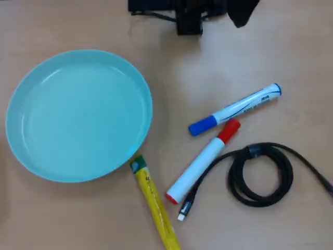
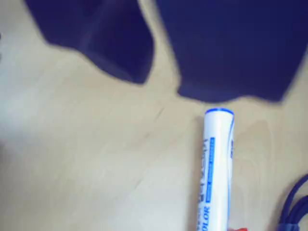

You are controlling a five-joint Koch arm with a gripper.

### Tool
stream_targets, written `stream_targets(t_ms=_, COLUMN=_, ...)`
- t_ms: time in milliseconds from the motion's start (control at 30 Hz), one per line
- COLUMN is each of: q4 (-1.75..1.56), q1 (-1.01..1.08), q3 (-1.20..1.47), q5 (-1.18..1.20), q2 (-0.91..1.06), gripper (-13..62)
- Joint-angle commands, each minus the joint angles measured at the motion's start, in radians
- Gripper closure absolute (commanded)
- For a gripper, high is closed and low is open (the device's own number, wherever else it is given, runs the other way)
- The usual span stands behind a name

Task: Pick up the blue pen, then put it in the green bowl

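Note:
The blue pen (image 1: 235, 109) lies flat on the wooden table, slanted, with its blue cap at lower left and its blue end at upper right. The green bowl (image 1: 78, 114) sits empty at the left. In the wrist view my gripper (image 2: 168, 82) shows as two dark blurred jaws with a gap between them, open and empty. It hovers just beyond the blue end of the pen (image 2: 216, 168) and does not touch it. In the overhead view only the dark arm (image 1: 190, 18) shows at the top edge.
A thicker white marker with a red cap (image 1: 203, 159) lies just below the blue pen's cap. A yellow pen with a green tip (image 1: 153, 203) touches the bowl's lower rim. A coiled black cable (image 1: 260, 174) lies at the right and also shows in the wrist view (image 2: 296, 207).

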Motion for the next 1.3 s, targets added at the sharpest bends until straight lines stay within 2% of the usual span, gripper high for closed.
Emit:
stream_targets(t_ms=0, q4=0.109, q1=-0.008, q3=-0.118, q5=-0.081, q2=-0.058, gripper=40.2)
stream_targets(t_ms=133, q4=0.124, q1=0.008, q3=-0.144, q5=-0.241, q2=-0.095, gripper=32.5)
stream_targets(t_ms=367, q4=0.117, q1=0.067, q3=-0.144, q5=-0.413, q2=-0.164, gripper=25.0)
stream_targets(t_ms=633, q4=0.087, q1=0.14, q3=-0.143, q5=-0.476, q2=-0.331, gripper=6.7)
stream_targets(t_ms=800, q4=0.026, q1=0.167, q3=-0.143, q5=-0.476, q2=-0.443, gripper=-1.4)
stream_targets(t_ms=967, q4=-0.052, q1=0.169, q3=-0.143, q5=-0.471, q2=-0.537, gripper=-6.4)
stream_targets(t_ms=1267, q4=-0.163, q1=0.158, q3=-0.138, q5=-0.463, q2=-0.703, gripper=-6.8)
